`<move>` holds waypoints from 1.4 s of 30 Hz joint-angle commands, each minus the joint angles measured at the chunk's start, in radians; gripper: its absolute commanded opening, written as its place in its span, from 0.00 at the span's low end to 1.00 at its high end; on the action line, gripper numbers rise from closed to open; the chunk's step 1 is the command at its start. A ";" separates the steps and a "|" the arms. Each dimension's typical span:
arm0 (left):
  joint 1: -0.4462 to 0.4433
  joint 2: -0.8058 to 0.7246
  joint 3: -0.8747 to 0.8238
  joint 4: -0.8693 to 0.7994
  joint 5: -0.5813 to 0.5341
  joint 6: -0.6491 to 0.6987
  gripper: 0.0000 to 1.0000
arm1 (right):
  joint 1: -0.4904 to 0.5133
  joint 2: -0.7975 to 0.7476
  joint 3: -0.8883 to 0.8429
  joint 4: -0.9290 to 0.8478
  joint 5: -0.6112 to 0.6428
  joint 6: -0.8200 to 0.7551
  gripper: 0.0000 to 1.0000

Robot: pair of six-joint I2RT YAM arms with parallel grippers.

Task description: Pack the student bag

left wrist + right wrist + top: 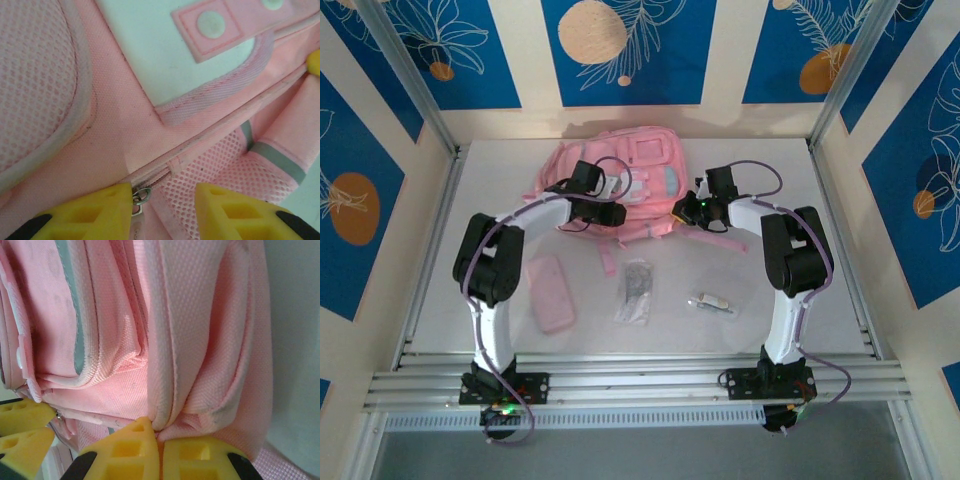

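1. Right gripper [160, 452]: clenched, pads meeting on a pinched fold of the student bag [200, 340] right at its tips. The cloth bunches into the pinch, so it looks soft, woven and grippy rather than slick.
2. Left gripper [165, 212]: jaws part way apart, nothing seen clamped. The metal zip pull [141, 196] sits against the inner face of one fingertip. The zip seam runs up and away to the right of the tips.
3. Just ahead of the left tips and between them lies the mesh pocket [215, 170]. It is thin and open-weave, so probably stretchy and easy to snag. Poor place to grab.
4. Further ahead of the left tips: pale patch [165, 55] with a pink tab, and a padded mesh panel off to the left.
5. Top view: the bag lies flat at the far middle of the table [820, 260]. Both grippers work its near edge, one at each side.
6. Handling judgement:
   - The shell looks limp and likely light.
   - It will probably sag and drag along with any tug, so one arm should anchor it while the other pulls.
   - Best holds are seam folds, straps and the zip pull.
   - The pull is small and hard and may slip unless the pads close on it squarely.
7. Well behind both grippers, toward the bases and apart from the bag, three things lie loose: pencil case [551, 292], clear packet [635, 290] and a small item [712, 302].
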 commanded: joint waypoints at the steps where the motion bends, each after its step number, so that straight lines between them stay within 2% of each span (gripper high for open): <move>1: -0.006 0.026 0.031 -0.101 -0.064 0.058 0.37 | 0.033 0.044 -0.010 -0.066 -0.059 -0.035 0.00; 9: -0.034 0.003 0.023 -0.145 -0.245 0.031 0.38 | 0.032 0.044 -0.007 -0.066 -0.056 -0.030 0.00; 17: -0.069 0.115 0.114 -0.225 -0.271 0.009 0.35 | 0.033 0.042 -0.009 -0.062 -0.057 -0.023 0.00; 23: -0.099 0.179 0.220 -0.308 -0.320 0.000 0.24 | 0.035 0.044 -0.020 -0.048 -0.060 -0.012 0.00; 27: -0.116 0.211 0.284 -0.367 -0.339 0.007 0.11 | 0.035 0.047 -0.019 -0.047 -0.064 -0.009 0.00; 30: -0.121 0.241 0.321 -0.408 -0.331 0.007 0.06 | 0.035 0.050 -0.017 -0.048 -0.059 -0.009 0.00; 33: -0.121 0.289 0.359 -0.453 -0.347 -0.002 0.06 | 0.035 0.051 -0.011 -0.048 -0.060 -0.009 0.00; 36: -0.121 0.327 0.383 -0.483 -0.385 -0.014 0.23 | 0.035 0.050 -0.006 -0.053 -0.062 -0.013 0.00; 38: -0.118 0.338 0.382 -0.484 -0.398 -0.015 0.28 | 0.036 0.051 -0.007 -0.054 -0.062 -0.015 0.00; 40: -0.117 0.347 0.382 -0.485 -0.394 -0.021 0.29 | 0.035 0.050 -0.008 -0.055 -0.061 -0.015 0.00; 42: -0.113 0.354 0.382 -0.484 -0.379 -0.025 0.19 | 0.032 0.050 -0.011 -0.053 -0.059 -0.014 0.00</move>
